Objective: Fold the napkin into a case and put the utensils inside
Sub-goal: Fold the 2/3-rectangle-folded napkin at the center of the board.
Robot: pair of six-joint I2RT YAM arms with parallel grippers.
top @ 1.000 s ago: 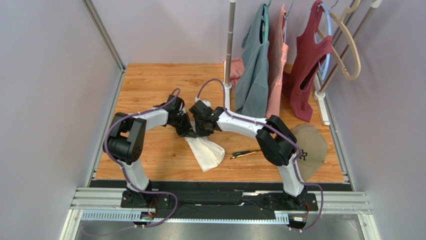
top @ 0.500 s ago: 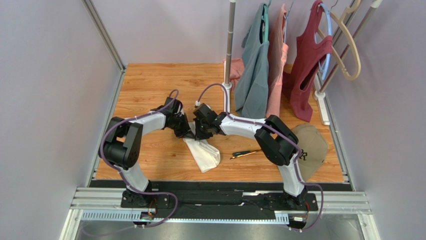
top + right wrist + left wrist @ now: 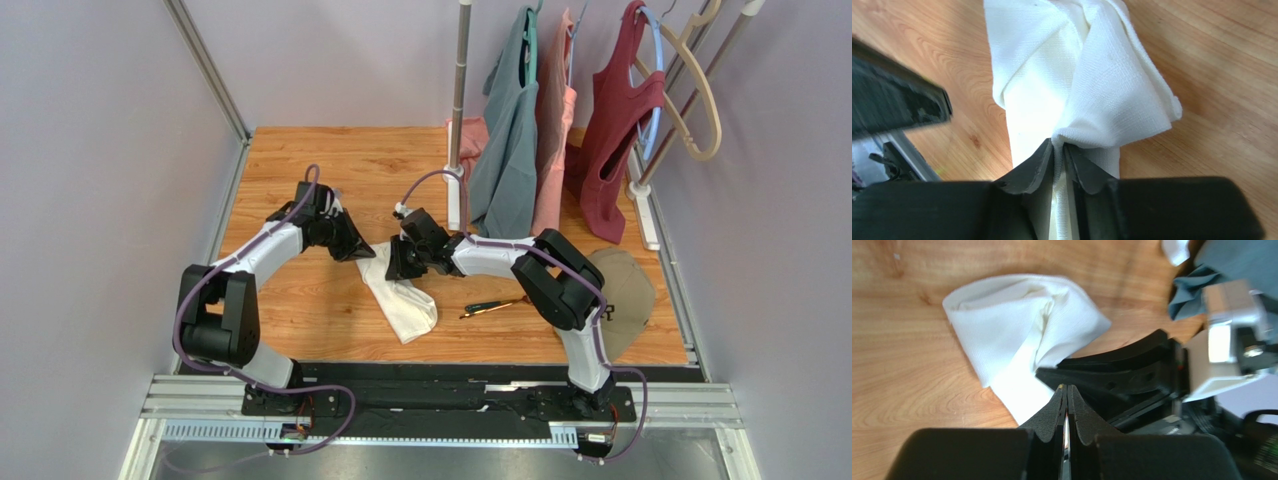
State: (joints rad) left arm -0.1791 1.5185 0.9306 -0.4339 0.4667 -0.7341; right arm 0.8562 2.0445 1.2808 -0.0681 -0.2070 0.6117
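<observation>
Our right gripper [image 3: 1059,148] pinches a fold of the napkin [image 3: 408,302]. Our left gripper [image 3: 1067,390] is closed on nothing, near it. We should lay the fold flat and straight, leaving a pocket. Nothing is in the napkin yet. The utensils [image 3: 490,307] lie on the table [image 3: 300,320], to its right.

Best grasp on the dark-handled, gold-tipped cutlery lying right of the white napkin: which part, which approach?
Take the dark-handled, gold-tipped cutlery across its dark handle near mid-length, coming straight down from above. It lies flat on the wooden table, its long axis roughly left-right, so the end effector should close front-to-back across the narrow width. A side approach would likely just push it.
</observation>
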